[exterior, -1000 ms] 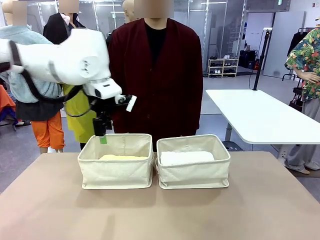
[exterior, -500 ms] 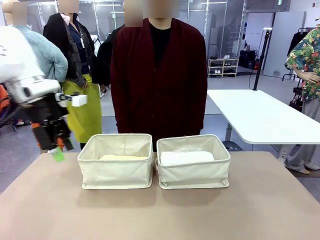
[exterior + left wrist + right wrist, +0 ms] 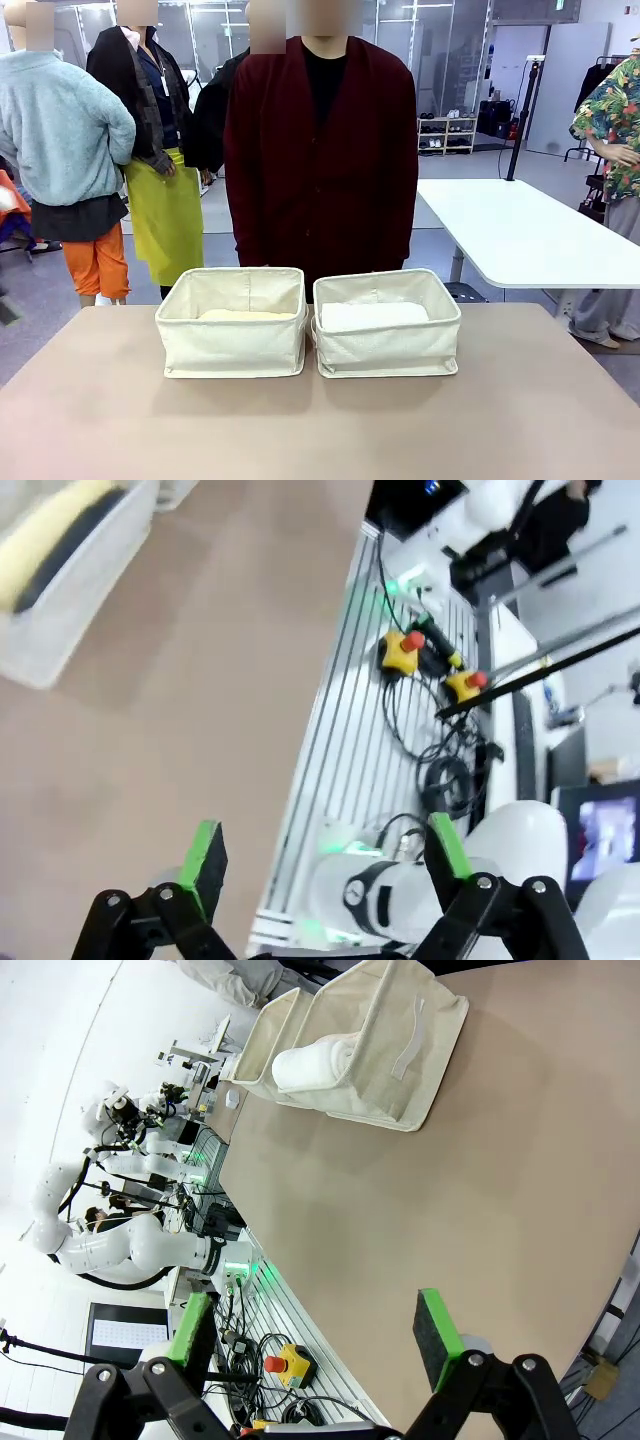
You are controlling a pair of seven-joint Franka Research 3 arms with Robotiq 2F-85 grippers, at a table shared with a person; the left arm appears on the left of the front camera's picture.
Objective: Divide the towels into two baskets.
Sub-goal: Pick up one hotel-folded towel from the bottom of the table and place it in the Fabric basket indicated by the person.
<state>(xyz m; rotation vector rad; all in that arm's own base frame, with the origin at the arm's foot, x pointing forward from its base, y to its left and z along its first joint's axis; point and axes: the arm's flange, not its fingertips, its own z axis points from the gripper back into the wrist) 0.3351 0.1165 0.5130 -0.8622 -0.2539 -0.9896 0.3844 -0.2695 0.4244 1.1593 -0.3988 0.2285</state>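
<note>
Two cream baskets stand side by side at the table's far middle, the left basket and the right basket. A pale yellow towel lies in the left one and a white towel in the right one. In the left wrist view the yellow towel lies against a dark grey towel inside a basket. My left gripper is open and empty over the table's near edge. My right gripper is open and empty, far from the basket holding the white towel. The pink towel is hidden.
A person in a dark red cardigan stands just behind the baskets. Bare tan tabletop stretches in front of them. Past the table's near edge lie cables and red-and-yellow stop buttons. A white table stands off to the right.
My left arm has swung from above the left basket out to the left and left the front view. The baskets and towels have not moved.
</note>
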